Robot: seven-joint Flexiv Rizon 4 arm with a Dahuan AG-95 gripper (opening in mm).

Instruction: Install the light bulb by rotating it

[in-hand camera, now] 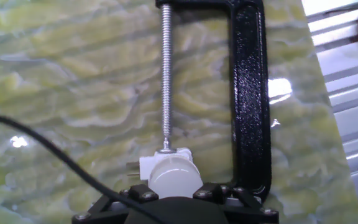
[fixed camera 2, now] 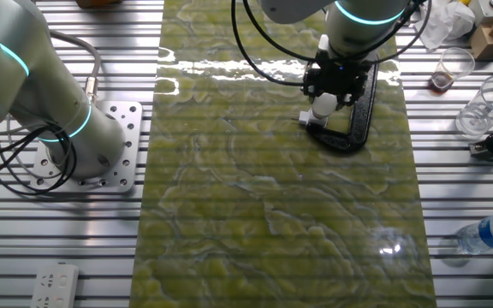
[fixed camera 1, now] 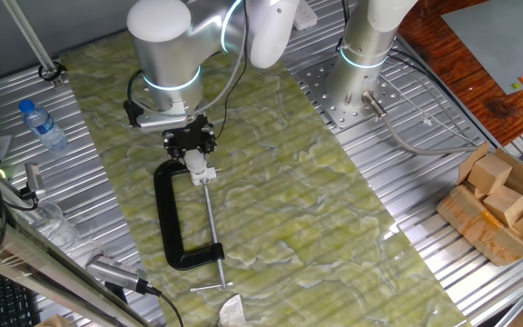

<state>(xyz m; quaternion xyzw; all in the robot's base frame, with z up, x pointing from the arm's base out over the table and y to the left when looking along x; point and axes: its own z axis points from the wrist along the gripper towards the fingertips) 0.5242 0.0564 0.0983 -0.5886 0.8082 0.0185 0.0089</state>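
Bulb [in-hand camera: 174,180] sits right under my hand camera: white dome, seated in the white socket fitting [in-hand camera: 161,164], which is pinned by the C-clamp [in-hand camera: 248,93] screw tip. From the fixed views the gripper [fixed camera 1: 192,151] is straight above the light bulb, wrist vertical, fingers pointing down at the mat. I can't tell whether the fingers are pinching the bulb or just spread around it; the gripper body hides the tips in every view.

No readable writing anywhere: the bottle [fixed camera 1: 42,123] label is too small, and the power strip [fixed camera 2: 55,285] shows no legible text.

Arm pose: elbow folded high over the far end of the mat [fixed camera 1: 316,209], glowing ring on the joint just above the wrist. A cable loops beside the wrist and crosses the hand view at lower left.

Room: the clamp lies flat near one long edge of the mat, its frame bar beside the bulb and the threaded screw running from the socket toward the mat's near end. Mat on the side away from the clamp frame is bare. Second arm base [fixed camera 1: 363,64] stands just off the mat's far corner on the slatted table [fixed camera 1: 425,173]. Box of wooden blocks [fixed camera 1: 502,204] is well apart at the table's edge; bottle and clear cups lie off the mat on the clamp side.
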